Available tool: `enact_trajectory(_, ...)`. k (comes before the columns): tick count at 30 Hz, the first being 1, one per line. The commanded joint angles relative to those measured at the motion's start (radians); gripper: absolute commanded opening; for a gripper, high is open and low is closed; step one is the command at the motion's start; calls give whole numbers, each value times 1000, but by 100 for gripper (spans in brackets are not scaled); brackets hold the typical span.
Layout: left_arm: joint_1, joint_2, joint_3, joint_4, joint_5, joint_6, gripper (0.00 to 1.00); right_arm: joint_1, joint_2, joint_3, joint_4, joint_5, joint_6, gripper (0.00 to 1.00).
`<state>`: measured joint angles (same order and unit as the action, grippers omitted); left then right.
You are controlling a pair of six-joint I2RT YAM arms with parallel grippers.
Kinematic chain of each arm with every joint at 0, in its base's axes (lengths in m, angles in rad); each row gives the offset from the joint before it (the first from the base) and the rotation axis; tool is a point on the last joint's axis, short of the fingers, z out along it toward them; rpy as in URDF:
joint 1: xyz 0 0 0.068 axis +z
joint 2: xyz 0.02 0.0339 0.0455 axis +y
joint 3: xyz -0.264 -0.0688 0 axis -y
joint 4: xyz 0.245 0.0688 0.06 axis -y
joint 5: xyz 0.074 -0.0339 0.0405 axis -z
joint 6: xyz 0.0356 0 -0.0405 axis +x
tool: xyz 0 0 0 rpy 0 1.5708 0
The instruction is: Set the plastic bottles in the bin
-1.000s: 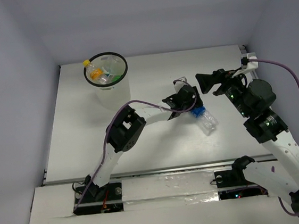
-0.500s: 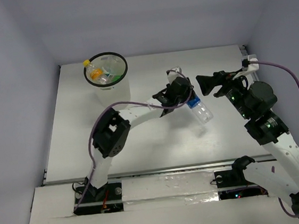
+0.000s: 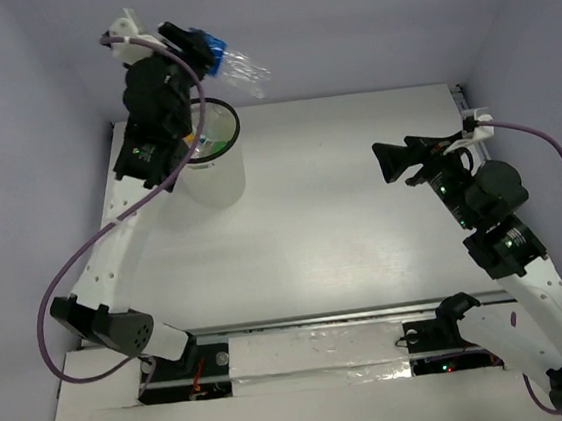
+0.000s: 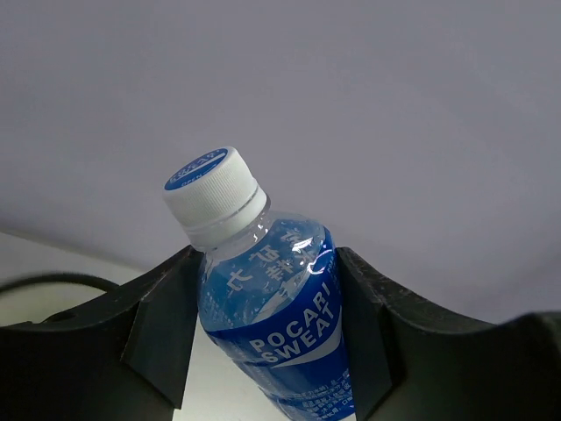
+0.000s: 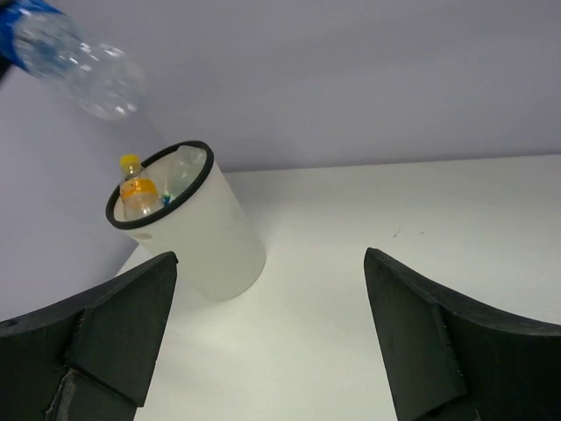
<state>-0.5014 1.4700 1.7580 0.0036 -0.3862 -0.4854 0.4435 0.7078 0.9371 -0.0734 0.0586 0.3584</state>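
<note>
**Bottle held aloft by the bin**

A white table (image 3: 363, 222) was enclosed by pale lilac walls (image 3: 362, 21). "POCARI SWEAT" was read on the clear bottle (image 3: 238, 67), in the left wrist view alone. It was clamped by the left gripper (image 4: 267, 294), higher than the bin (image 5: 219, 246). An orange-capped bottle (image 5: 133, 189) inside the bin was shown best by the right wrist view. The right gripper (image 3: 387, 162), well right of the bin, was spread wide and empty.

At the far-left corner of the table (image 3: 343, 224) stands the bin (image 3: 215, 175), with at least one other bottle (image 5: 133, 189) inside by the rim. High above it, perhaps slightly behind, the left gripper (image 3: 191, 45) clasps a bottle (image 3: 241, 69). The right gripper (image 3: 385, 162) hovers over the table's right side, well apart.
</note>
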Motion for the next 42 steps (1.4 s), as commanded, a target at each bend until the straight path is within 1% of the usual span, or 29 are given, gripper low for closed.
enact_trajectory(1,107,-5,40,-105,-83,155,4,-3,10,-12,57,-25,-3,92)
enact_trajectory(5,219,-2,41,-140,-92,225,4,-3,22,-17,64,-31,-1,92)
enact_trajectory(7,228,-7,25,-137,-111,267,4,-3,30,-18,64,-36,-1,92)
enact_trajectory(8,228,-7,5,-134,-144,312,4,-3,33,-18,64,-36,-1,92)
enact_trajectory(14,228,-27,-118,-22,-183,445,3,-3,38,-24,64,-37,1,92)
enact_trajectory(16,202,-17,-133,21,-200,479,3,-3,36,-27,64,-34,1,92)
enact_trajectory(18,179,-4,-163,74,-239,569,3,-3,33,-27,64,-34,-1,92)
enact_trajectory(19,149,1,-176,75,-261,570,3,-3,35,-27,64,-36,-1,92)
enact_trajectory(21,101,13,-224,178,-321,684,3,-3,35,-29,64,-36,-1,92)
enact_trajectory(23,69,21,-290,245,-371,747,3,-3,35,-30,64,-37,-1,92)
enact_trajectory(24,51,30,-311,313,-394,780,3,-3,35,-31,64,-37,1,92)
enact_trajectory(25,35,36,-337,352,-416,845,3,-3,36,-32,64,-36,1,92)
enact_trajectory(26,8,44,-383,389,-449,876,3,-3,35,-34,64,-36,1,92)
enact_trajectory(27,-3,65,-402,459,-473,910,3,-3,35,-34,64,-37,1,92)
enact_trajectory(29,-12,91,-433,506,-512,968,3,-3,36,-35,64,-40,2,92)
enact_trajectory(30,-12,114,-437,512,-513,970,4,-3,38,-37,92,-40,1,92)
enact_trajectory(34,-12,138,-471,507,-508,927,4,-3,39,-38,96,-40,1,92)
enact_trajectory(36,-12,142,-483,484,-513,888,5,-3,45,-38,101,-43,2,92)
enact_trajectory(37,-12,142,-480,466,-508,869,7,-3,47,-38,103,-45,4,92)
enact_trajectory(39,-12,135,-477,441,-511,838,28,-3,56,-38,104,-49,4,92)
enact_trajectory(40,-3,133,-474,423,-504,823,40,-3,58,-38,106,-49,5,92)
enact_trajectory(41,-3,125,-457,405,-490,808,61,-3,61,-38,106,-49,5,92)
enact_trajectory(42,-3,115,-447,365,-485,791,68,-3,64,-38,109,-49,5,92)
